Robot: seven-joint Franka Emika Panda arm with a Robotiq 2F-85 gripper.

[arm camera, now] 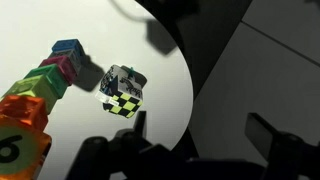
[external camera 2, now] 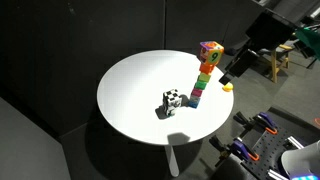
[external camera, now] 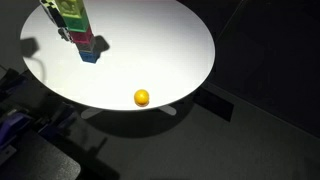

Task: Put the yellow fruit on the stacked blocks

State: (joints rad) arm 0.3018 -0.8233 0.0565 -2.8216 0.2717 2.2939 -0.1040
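Note:
The yellow fruit (external camera: 142,97) lies on the round white table (external camera: 160,50) close to its rim, well apart from the stacked blocks (external camera: 78,28). In an exterior view the stacked blocks (external camera 2: 205,72) rise as a tall tower, with the fruit (external camera 2: 227,87) near the table edge beside them. My gripper (external camera 2: 234,70) hangs high above the table, next to the tower's upper part. In the wrist view my gripper (arm camera: 200,128) is open with nothing between its fingers. The tower (arm camera: 45,85) runs along the left, and the fruit is out of that view.
A black-and-white and yellow checkered cube (external camera 2: 173,101) sits on the table (external camera 2: 140,100) near the tower's foot, also in the wrist view (arm camera: 123,90). Dark floor surrounds the table. Blue-handled equipment (external camera 2: 255,140) stands beyond the rim.

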